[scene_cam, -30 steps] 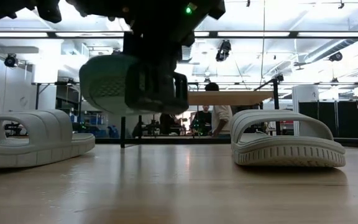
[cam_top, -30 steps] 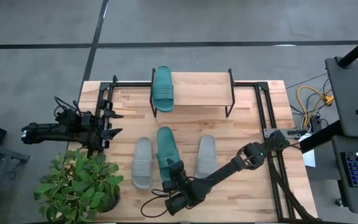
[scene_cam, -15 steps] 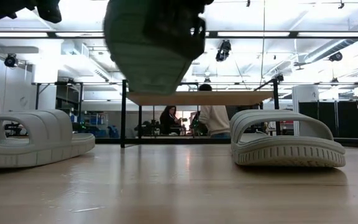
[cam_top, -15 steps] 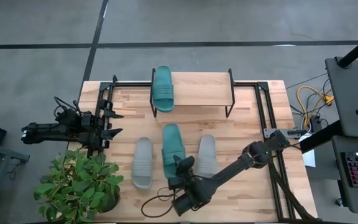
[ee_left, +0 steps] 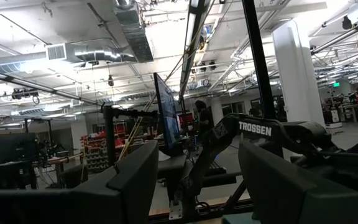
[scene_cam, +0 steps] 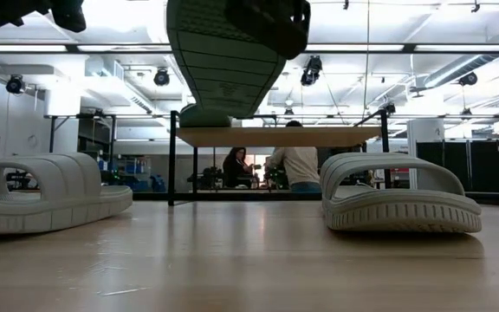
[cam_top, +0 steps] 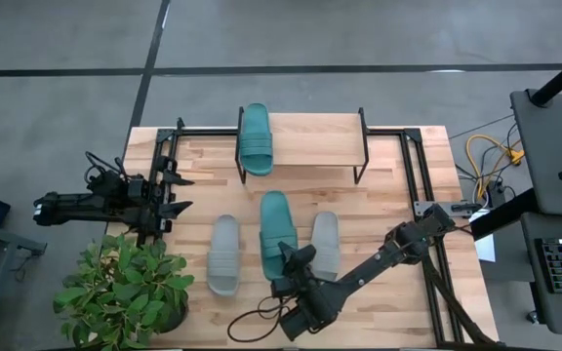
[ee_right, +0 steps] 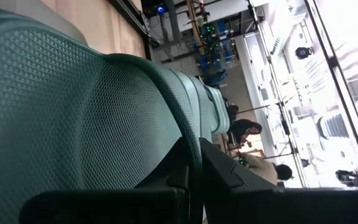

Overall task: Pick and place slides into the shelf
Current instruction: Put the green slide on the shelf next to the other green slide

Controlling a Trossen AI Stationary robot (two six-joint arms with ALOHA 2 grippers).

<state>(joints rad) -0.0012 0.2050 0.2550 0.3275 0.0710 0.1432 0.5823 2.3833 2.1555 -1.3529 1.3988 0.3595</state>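
Observation:
One teal slide lies on the left part of the shelf, a low wooden plank on black legs at the far middle. A second teal slide hangs above the table between two grey slides, which rest on their soles. My right gripper is shut on its near end. In the low view its ribbed sole shows from below, above the shelf's plank. My left gripper waits open at the table's left edge, with nothing between its fingers. My right gripper pinches the raised side rim of the teal slide's footbed between its two fingers, at the slide's near end. The fingers come from the table's near side, roughly level and along the slide. The slide is lifted clear of the table, its far end pointing at the shelf.
A potted plant stands at the near left corner. Black rails run along the table's right side. A loose cable lies by the near edge. People sit in the room beyond the shelf.
My right gripper has risen and gone toward the table's far edge and a little to the right, rolling its wrist, still shut on the teal slide. The slide has come up clear of the table, and its sole now faces the low camera.

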